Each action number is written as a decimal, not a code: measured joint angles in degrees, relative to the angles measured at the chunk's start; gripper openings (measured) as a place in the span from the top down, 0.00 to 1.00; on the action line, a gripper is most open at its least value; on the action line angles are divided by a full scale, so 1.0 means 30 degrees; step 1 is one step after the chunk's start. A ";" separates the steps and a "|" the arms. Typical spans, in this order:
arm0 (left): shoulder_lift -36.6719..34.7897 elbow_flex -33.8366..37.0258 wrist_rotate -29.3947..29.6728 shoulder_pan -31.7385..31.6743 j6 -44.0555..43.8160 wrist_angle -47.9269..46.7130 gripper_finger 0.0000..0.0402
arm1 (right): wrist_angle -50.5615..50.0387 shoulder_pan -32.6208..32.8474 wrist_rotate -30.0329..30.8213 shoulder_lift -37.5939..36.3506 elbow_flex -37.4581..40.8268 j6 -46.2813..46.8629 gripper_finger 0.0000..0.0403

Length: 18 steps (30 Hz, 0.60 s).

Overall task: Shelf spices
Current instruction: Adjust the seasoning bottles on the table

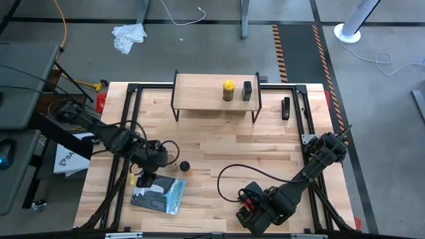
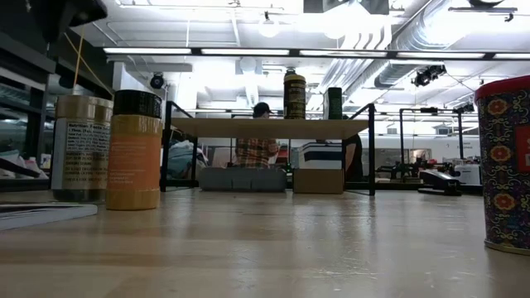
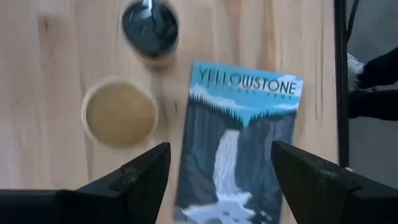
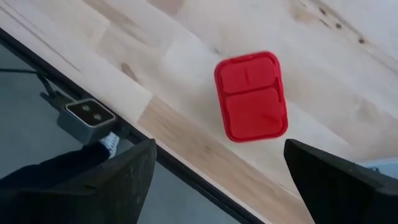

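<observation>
The shelf (image 1: 216, 93) stands at the table's far edge, with the yellow jar (image 1: 228, 90) and the black tin (image 1: 247, 91) upright on its plank. My left gripper (image 3: 221, 180) hangs open over the near left of the table, pointing down. Below it stand the tan cylinder (image 3: 119, 112) and the amber jar with the black cap (image 3: 149, 25). My right gripper (image 4: 217, 180) hangs open, pointing down, over the red tin (image 4: 250, 96), which stands close to the table's near edge. In the low view the cylinder (image 2: 80, 149), the amber jar (image 2: 135, 149) and the red tin (image 2: 505, 161) all stand upright on their bases.
A flat blue-grey case printed "Yellowstone" (image 3: 239, 143) lies on the table under my left gripper, beside the cylinder. A tan cardboard cube (image 2: 319, 180) sits under the shelf. A small dark bar (image 1: 286, 108) lies right of the shelf. A black frame rail (image 1: 126, 126) borders the table.
</observation>
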State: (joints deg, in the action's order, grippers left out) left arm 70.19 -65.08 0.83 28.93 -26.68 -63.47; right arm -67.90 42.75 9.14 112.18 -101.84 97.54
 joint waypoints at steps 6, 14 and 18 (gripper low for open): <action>0.0000 0.0000 0.0206 -0.1486 -0.1313 -0.1115 0.32 | 0.0492 -0.0384 0.1086 0.0000 0.0000 0.0166 0.13; 0.1268 0.0000 -0.0770 -0.5060 -0.4813 -0.3122 0.32 | 0.2012 -0.1624 0.2970 0.0000 0.0000 0.1066 0.13; 0.1674 0.0000 0.0174 -0.5429 -0.4101 -0.3852 0.32 | 0.2840 -0.2520 0.2941 0.0000 0.0000 0.1082 0.13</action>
State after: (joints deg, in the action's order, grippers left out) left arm 75.21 -65.08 1.35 12.64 -38.98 -75.03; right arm -59.38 35.19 17.96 112.18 -101.84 100.78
